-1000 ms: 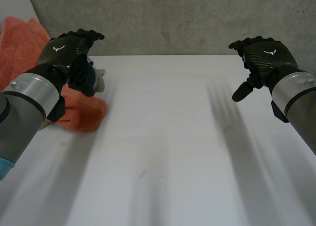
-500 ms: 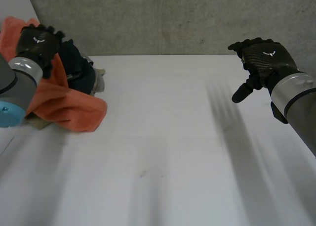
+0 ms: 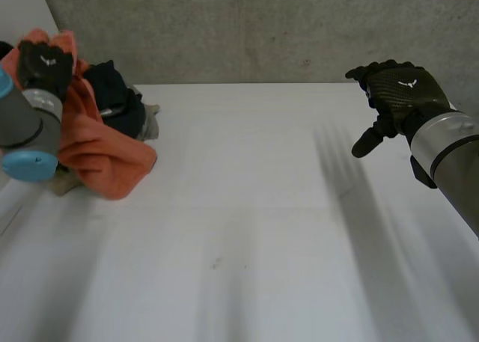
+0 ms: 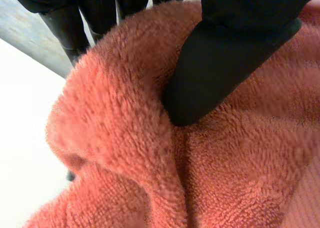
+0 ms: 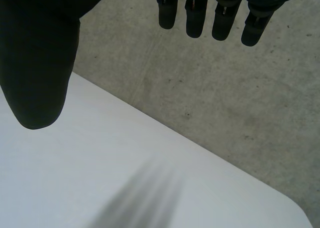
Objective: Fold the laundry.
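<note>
A heap of laundry lies at the table's far left corner. An orange towel [image 3: 101, 159] is on top, with a dark navy garment [image 3: 116, 99] bunched behind it. My left hand [image 3: 46, 61] sits on the top of the heap. In the left wrist view its thumb [image 4: 225, 63] presses a raised fold of the orange towel [image 4: 125, 148] against the fingers [image 4: 65, 23] on the fold's other side. My right hand [image 3: 400, 87] hovers above the table's right side, away from the laundry. Its fingers [image 5: 192, 13] are straight and hold nothing.
The white table [image 3: 247, 207] stretches from the heap to the right. A grey concrete wall [image 3: 262, 28] runs behind its far edge. A bit of pale cloth [image 3: 152, 119] pokes out beside the navy garment.
My left arm swung left and back onto the heap, and its hand closed on the orange towel, lifting a fold. The right arm stayed where it was.
</note>
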